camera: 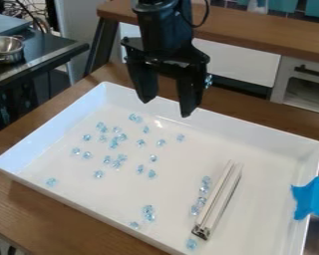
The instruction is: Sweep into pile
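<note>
Currently, an open, empty pincer [166, 108] hangs near the far edge of a white tray [255, 133] on the wooden bench [52, 216], while a slim white-and-metal bar [220, 196], apparently for sweeping, lies toward the tray's right edge, blue beads [195, 209] lined up along its left side. An off-centre grip could tip or twist the bar, and a sweep begun too high or fast could ride over beads or scatter them, with 1 bead [191, 244] beyond the bar's near end likely missed. No brand, label or lettering can be made out.
</note>
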